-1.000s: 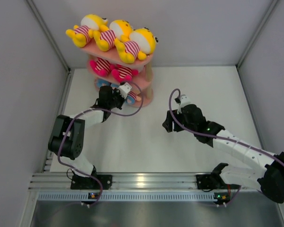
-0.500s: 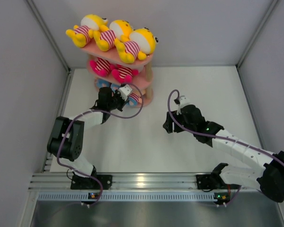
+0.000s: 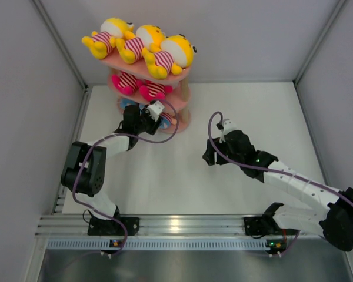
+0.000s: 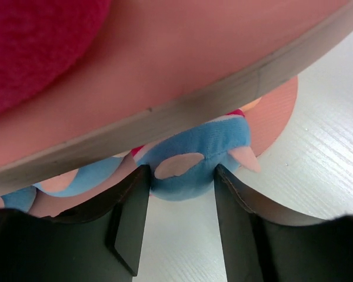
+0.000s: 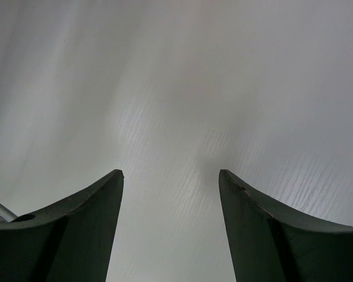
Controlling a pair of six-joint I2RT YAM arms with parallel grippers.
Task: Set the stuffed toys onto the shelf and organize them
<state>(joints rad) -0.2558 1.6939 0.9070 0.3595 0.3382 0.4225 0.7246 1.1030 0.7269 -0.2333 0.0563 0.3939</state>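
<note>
The pink shelf [image 3: 184, 74] stands at the back left. Three yellow stuffed toys [image 3: 165, 56] lie on its top board and two pink ones [image 3: 147, 89] on the middle board. My left gripper [image 3: 155, 113] reaches in at the lowest tier. In the left wrist view its jaws [image 4: 179, 176] stand apart, open, with the blue bottom of a toy [image 4: 194, 155] just at the fingertips, under the middle board [image 4: 182, 70]. My right gripper [image 3: 209, 157] hovers over the table at mid-right, open and empty [image 5: 170, 176].
Grey walls close in the white table [image 3: 253, 111] on the left, back and right. The shelf's lowest pink board [image 4: 279, 111] pokes out beyond the blue toy. A metal rail [image 3: 182, 226] with both arm bases runs along the near edge.
My left gripper has opened at the blue-bottomed toy at the lowest tier. The right arm has not moved.
</note>
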